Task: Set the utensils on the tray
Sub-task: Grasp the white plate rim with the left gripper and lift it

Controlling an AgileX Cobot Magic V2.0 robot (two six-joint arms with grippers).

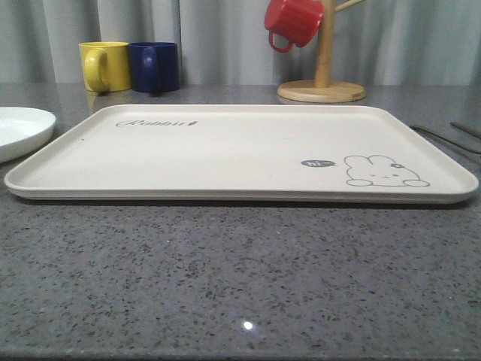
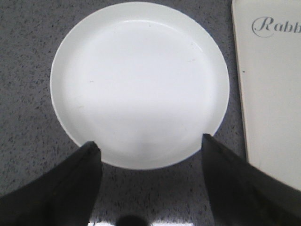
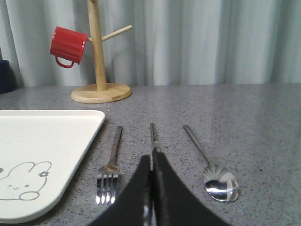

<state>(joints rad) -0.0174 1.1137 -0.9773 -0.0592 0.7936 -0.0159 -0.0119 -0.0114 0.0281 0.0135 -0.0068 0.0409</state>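
Observation:
Three silver utensils lie side by side on the grey counter, right of the cream tray (image 3: 42,136): a fork (image 3: 111,165), a knife (image 3: 153,136) and a spoon (image 3: 218,181). My right gripper (image 3: 151,157) is shut on the knife, whose blade shows between the black fingers while its handle runs away along the counter. In the front view the tray (image 1: 225,150) lies bare, and thin utensil handles (image 1: 443,137) show past its right rim. My left gripper (image 2: 150,140) hangs open over the near edge of a round white plate (image 2: 141,80), with nothing between its fingers.
The white plate (image 1: 19,128) lies left of the tray. A yellow mug (image 1: 105,66) and a blue mug (image 1: 155,66) stand at the back left. A wooden mug tree (image 3: 98,70) with a red mug (image 3: 68,46) stands behind the tray's right corner.

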